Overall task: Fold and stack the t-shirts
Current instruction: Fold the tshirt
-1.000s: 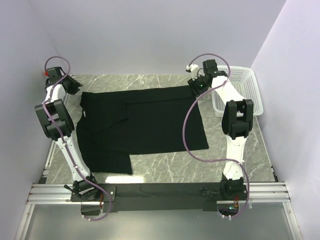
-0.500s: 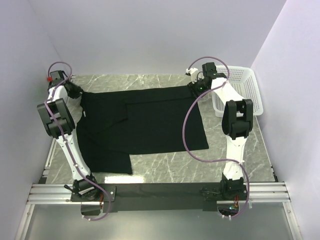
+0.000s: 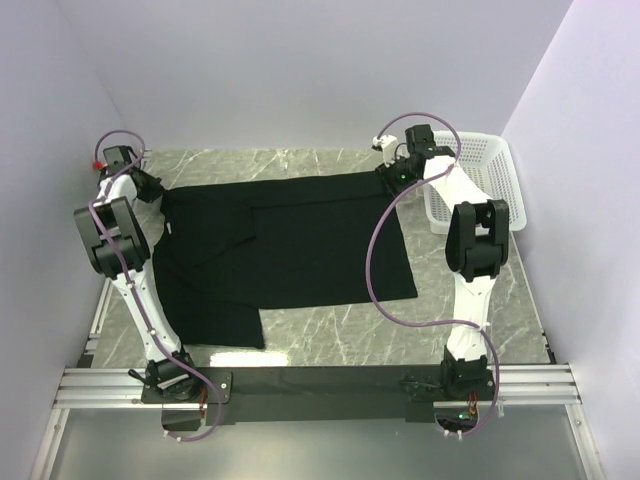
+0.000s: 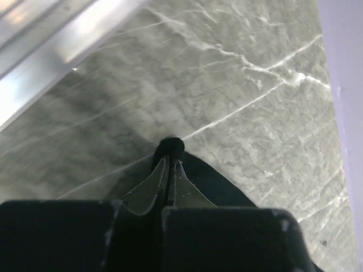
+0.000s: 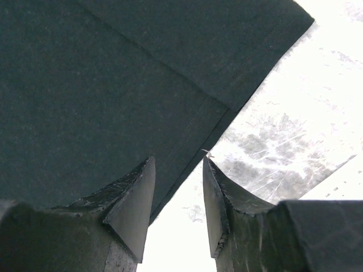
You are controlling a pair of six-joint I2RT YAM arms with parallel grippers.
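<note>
The right gripper (image 5: pixel 178 167), with its two dark fingers (image 5: pixel 133 198) parted, sits over the stitched hem of the black t-shirt (image 5: pixel 102 85), whose corner lies at upper right on the pale, veined marble table (image 5: pixel 283 147).

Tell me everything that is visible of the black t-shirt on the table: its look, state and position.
The t-shirt is plain black cloth, with no print showing. It lies flat on the marble table, spread wide, its left part folded over itself in layers. A stitched hem shows at its far-right corner, where the right gripper hangs open above it. The left gripper is shut on a pinch of cloth at the far-left corner.
</note>
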